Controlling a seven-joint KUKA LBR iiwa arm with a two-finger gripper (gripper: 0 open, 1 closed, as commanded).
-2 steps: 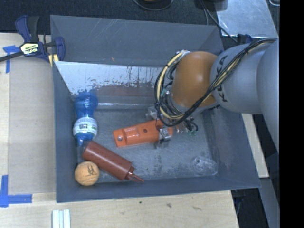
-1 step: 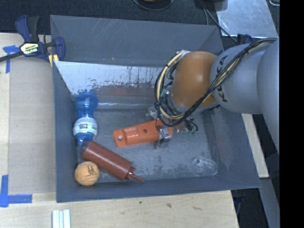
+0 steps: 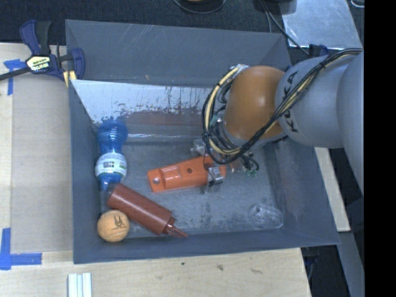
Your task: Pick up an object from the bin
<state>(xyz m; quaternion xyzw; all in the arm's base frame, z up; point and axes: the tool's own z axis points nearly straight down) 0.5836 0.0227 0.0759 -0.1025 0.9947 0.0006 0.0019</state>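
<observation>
My gripper (image 3: 207, 162) is low in the middle of the bin, under the arm's orange cover. It is open, with one fingertip (image 3: 199, 146) behind and the other in front of the right end of an orange flat block (image 3: 176, 176). The block lies on the bin floor, pointing left. Left of it and nearer the front lies a reddish-brown squeeze bottle (image 3: 141, 211) with its nozzle towards the front right.
A blue plastic bottle (image 3: 111, 156) lies along the left wall. A tan round nut-like ball (image 3: 113, 226) sits in the front left corner, touching the brown bottle. The arm comes in from the right over the bin's right half.
</observation>
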